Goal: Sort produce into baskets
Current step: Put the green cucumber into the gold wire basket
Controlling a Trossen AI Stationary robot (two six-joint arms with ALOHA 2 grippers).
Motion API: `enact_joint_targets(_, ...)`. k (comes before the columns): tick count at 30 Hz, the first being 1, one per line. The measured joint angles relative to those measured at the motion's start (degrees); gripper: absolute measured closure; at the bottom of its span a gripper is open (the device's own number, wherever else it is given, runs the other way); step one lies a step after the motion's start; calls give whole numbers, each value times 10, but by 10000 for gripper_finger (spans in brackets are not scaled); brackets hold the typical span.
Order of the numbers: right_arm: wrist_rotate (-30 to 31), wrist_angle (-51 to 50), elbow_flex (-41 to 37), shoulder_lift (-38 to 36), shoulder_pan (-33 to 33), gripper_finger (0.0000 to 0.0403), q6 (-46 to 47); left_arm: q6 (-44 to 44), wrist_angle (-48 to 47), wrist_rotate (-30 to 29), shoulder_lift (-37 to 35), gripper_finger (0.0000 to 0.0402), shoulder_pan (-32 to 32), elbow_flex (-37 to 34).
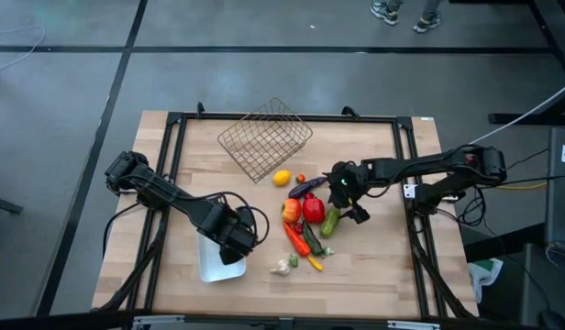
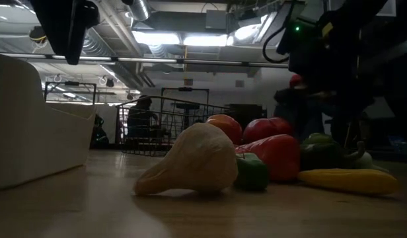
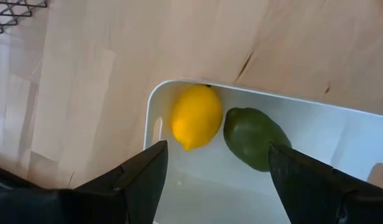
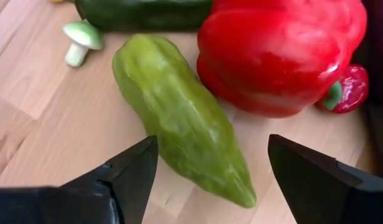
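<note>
You have the table (image 1: 374, 266) carrying all items. The wire mesh basket (image 1: 264, 139) sits at the far edge, a lemon (image 1: 282, 178) just beside it. The white tray (image 3: 341, 134) lies under your left end effector (image 3: 217, 177), whose fingers are spread and grasp nothing; inside lie a second lemon (image 3: 196, 116) and a green avocado (image 3: 256, 137), side by side. Your right end effector (image 4: 211, 180) hovers released over a pale green ridged vegetable (image 4: 182, 115), beside the red pepper (image 4: 281, 53) in the produce pile (image 1: 307, 225). A small mushroom (image 4: 81, 38) lies nearby.
</note>
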Motion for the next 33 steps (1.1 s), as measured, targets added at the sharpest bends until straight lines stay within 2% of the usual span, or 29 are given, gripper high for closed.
enact_joint_targets(6, -2, 0, 0, 21, 2, 100, -10, 0, 6, -3, 0, 132, 0, 0)
enact_joint_targets(12, -2, 4, 0, 55, 35, 100, -31, 0, 6, -5, 0, 132, 0, 0)
enact_joint_targets(20, 54, 19, 0, 89, 74, 101, -30, -1, 8, -8, 0, 132, 0, 0)
enact_joint_targets(24, 63, 21, 0, 90, 80, 123, -30, 0, 8, -9, 0, 132, 0, 0)
enact_joint_targets(33, 67, 20, 0, 90, 78, 203, -21, -2, 12, -10, 0, 132, 0, 0)
